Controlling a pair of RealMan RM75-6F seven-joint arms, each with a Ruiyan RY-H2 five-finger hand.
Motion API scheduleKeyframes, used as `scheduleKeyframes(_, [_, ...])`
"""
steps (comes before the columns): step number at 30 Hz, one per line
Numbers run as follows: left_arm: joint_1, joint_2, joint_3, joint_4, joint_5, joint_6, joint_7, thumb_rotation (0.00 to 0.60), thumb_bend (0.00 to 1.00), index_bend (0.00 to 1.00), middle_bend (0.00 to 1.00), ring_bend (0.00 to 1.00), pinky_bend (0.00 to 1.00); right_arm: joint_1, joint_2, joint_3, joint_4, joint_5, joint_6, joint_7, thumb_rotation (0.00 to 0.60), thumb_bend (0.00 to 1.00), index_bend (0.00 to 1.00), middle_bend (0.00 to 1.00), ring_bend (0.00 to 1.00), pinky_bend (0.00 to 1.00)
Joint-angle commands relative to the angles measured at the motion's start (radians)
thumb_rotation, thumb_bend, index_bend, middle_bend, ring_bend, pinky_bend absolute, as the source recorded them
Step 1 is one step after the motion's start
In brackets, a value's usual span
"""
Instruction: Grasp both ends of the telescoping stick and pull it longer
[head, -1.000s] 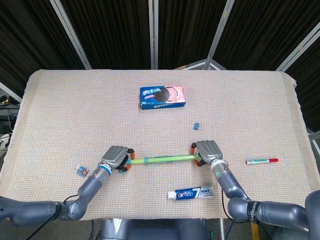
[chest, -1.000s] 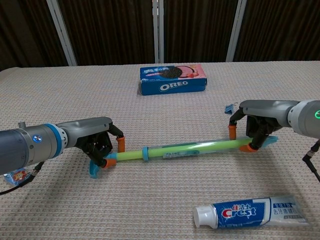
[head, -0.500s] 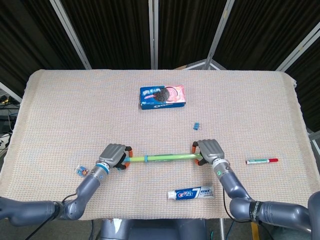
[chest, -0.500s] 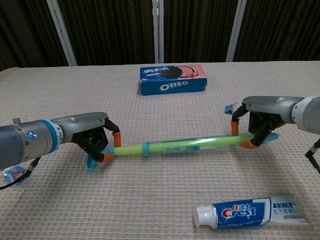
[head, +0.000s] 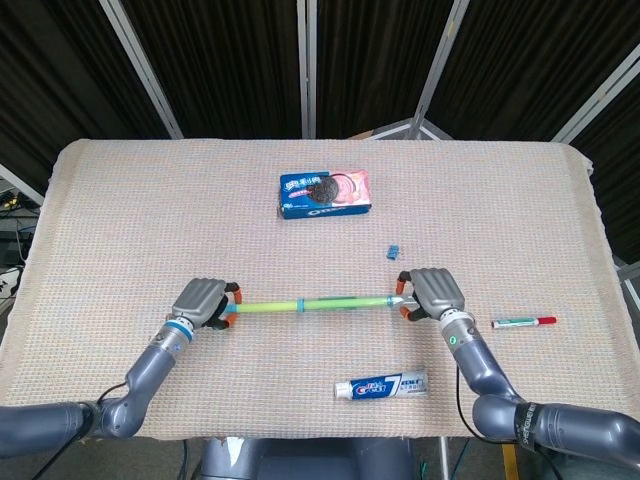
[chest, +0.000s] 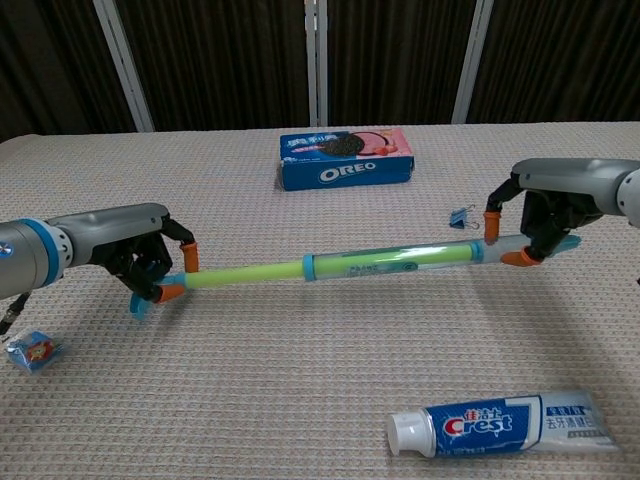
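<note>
A green telescoping stick with a blue collar hangs level just above the table, drawn out long. My left hand grips its left end, with a blue tip poking out below the fingers. My right hand grips its right end, fingers curled around the clear tube just short of the blue end cap. Both hands carry orange fingertips that wrap the stick.
An Oreo box lies at the back centre. A Crest toothpaste tube lies near the front edge. A small blue binder clip, a red-capped marker and a small wrapped sweet also lie on the cloth.
Both hands have moved apart, the left one leftward and the right one rightward. The stick between them has grown clearly longer, and the blue collar has shifted right.
</note>
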Motion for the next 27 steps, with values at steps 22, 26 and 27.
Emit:
scheduleKeyframes(22, [0.083, 0.079, 0.022, 0.082, 0.149, -0.039, -0.170, 0.600, 0.47, 0.69, 0.82, 0.82, 1.00, -0.050, 0.082, 0.019, -0.009, -0.034, 0.022, 0.062, 0.600, 0.38, 0.64, 1.00, 1.00, 1.00])
scheduleKeyframes(26, [0.089, 0.084, 0.019, 0.088, 0.149, -0.043, -0.176, 0.600, 0.48, 0.69, 0.82, 0.82, 1.00, -0.055, 0.093, 0.020, -0.001, -0.037, 0.020, 0.067, 0.600, 0.38, 0.64, 1.00, 1.00, 1.00])
scheduleKeyframes(27, [0.090, 0.085, 0.018, 0.090, 0.149, -0.045, -0.179, 0.600, 0.48, 0.69, 0.82, 0.82, 1.00, -0.057, 0.096, 0.020, 0.000, -0.038, 0.019, 0.067, 0.600, 0.38, 0.64, 1.00, 1.00, 1.00])
